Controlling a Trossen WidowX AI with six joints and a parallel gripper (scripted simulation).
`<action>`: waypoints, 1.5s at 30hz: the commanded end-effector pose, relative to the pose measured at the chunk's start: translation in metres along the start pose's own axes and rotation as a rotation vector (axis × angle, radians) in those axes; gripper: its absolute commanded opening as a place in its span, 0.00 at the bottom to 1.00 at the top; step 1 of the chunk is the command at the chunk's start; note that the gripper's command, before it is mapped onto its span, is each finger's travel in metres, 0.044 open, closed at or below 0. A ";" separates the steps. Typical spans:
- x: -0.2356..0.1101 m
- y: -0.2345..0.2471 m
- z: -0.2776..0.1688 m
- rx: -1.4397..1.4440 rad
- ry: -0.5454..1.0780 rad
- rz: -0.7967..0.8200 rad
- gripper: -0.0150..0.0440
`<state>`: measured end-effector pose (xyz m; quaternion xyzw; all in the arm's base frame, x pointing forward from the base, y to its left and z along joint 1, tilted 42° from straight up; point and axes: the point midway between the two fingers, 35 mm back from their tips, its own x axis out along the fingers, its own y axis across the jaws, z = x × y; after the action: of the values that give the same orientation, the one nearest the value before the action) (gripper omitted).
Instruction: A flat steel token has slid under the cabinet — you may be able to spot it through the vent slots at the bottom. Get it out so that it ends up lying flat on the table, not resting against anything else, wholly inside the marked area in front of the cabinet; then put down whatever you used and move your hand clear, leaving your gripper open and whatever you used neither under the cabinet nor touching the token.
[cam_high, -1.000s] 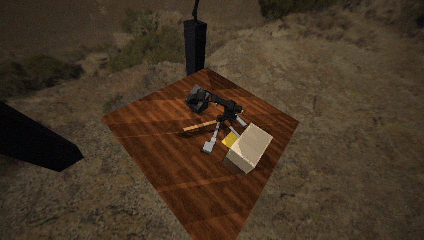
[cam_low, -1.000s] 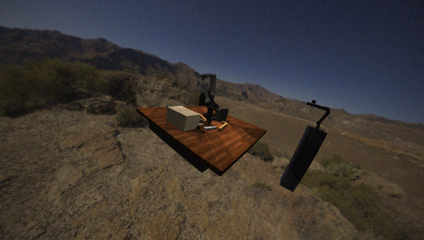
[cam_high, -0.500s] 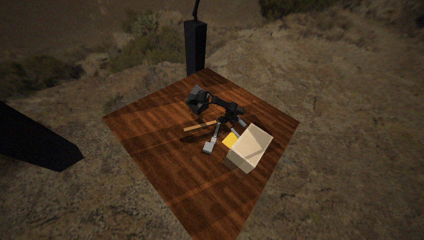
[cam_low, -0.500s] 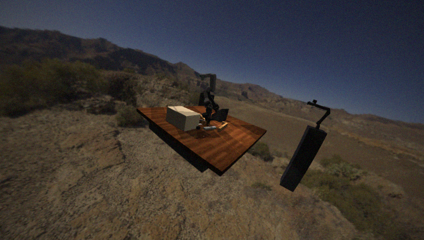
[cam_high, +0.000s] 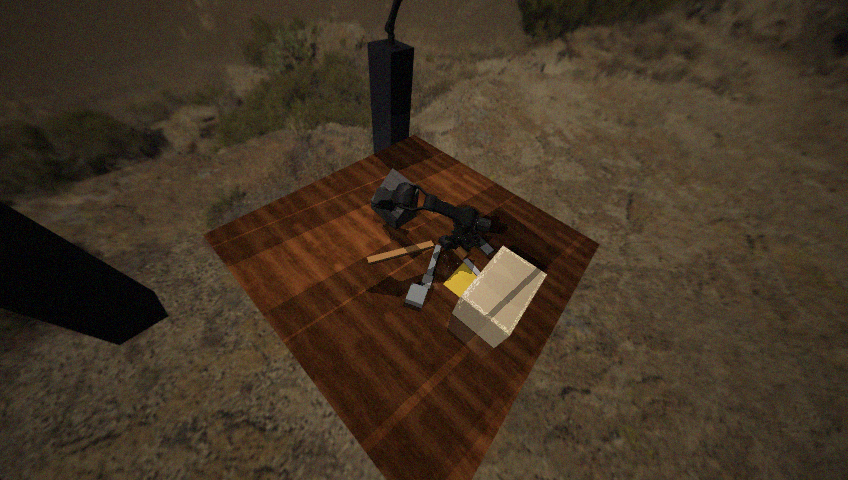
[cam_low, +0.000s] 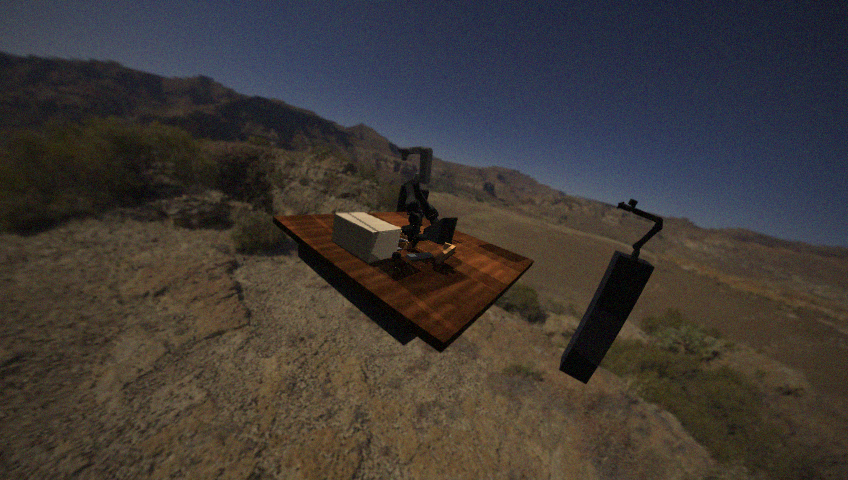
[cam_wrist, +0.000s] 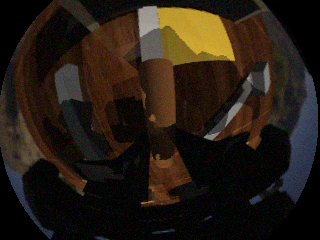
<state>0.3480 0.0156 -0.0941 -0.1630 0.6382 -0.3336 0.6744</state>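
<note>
Taking the pale beige box-shaped cabinet (cam_high: 499, 295) as landmark: well to its left lay a light wooden stick (cam_high: 399, 252). Nearer, a grey block-headed tool (cam_high: 423, 282) rested on the table. The yellow marked area (cam_high: 460, 279) adjoined the cabinet's front. The black gripper (cam_high: 461, 242) was clamped on a brown-handled, grey-tipped tool (cam_wrist: 159, 74) pointing toward that area. The steel token could not be seen.
</note>
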 end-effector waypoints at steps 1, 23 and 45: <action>0.000 0.000 0.008 0.002 -0.001 0.003 0.25; -0.001 0.000 0.031 0.003 -0.002 0.003 0.25; -0.001 -0.001 0.052 0.004 -0.003 0.002 0.25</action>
<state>0.3929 0.0054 -0.0864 -0.1622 0.6374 -0.3344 0.6750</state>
